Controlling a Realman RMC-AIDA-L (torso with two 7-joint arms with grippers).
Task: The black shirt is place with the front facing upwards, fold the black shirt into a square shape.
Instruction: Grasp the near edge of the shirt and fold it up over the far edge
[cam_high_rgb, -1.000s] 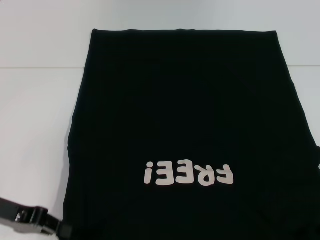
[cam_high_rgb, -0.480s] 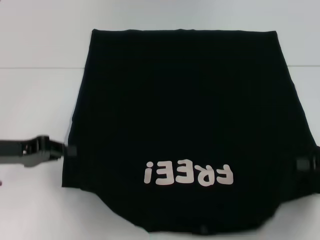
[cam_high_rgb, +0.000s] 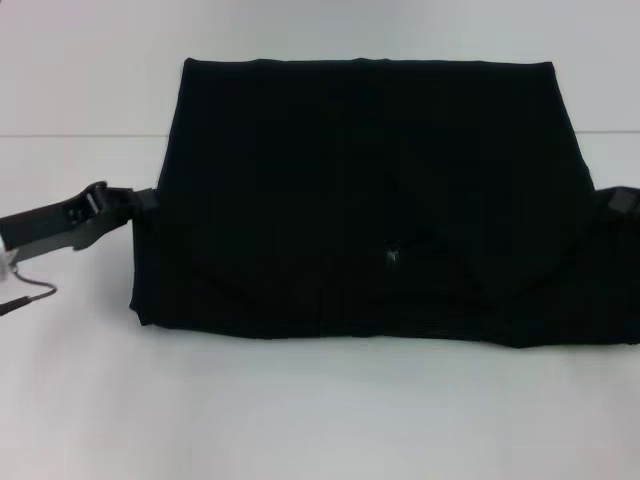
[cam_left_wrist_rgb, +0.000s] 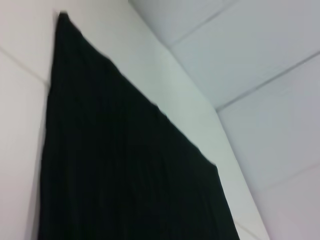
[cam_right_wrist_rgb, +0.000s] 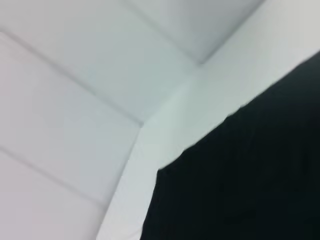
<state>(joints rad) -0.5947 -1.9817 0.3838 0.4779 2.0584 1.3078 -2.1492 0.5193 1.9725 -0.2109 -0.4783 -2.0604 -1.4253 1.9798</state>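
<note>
— Where is the black shirt (cam_high_rgb: 370, 200) at this moment?

— Spread on the white table (cam_high_rgb: 300, 420), near the middle of the head view. It lies doubled over on itself, the near part folded back onto the far part, so that it forms a wide dark block with a straight far edge and a near fold line running across. No lettering shows on the upward face (only a small pale speck near the centre of the cloth).

— And the two arms?

— The left gripper (cam_high_rgb: 140, 200) is at the shirt's left edge, about halfway between far edge and near fold, its dark tip touching the cloth; whether its fingers pinch the fabric or merely rest against it cannot be told. The right gripper (cam_high_rgb: 620, 200) is at the opposite edge, at the frame's right border, mostly cut off, and the state of its fingers cannot be told either.

— What do the wrist cameras add?

— Each shows a black expanse of shirt against the pale table, one with a shirt corner, with no fingers in sight.
</note>
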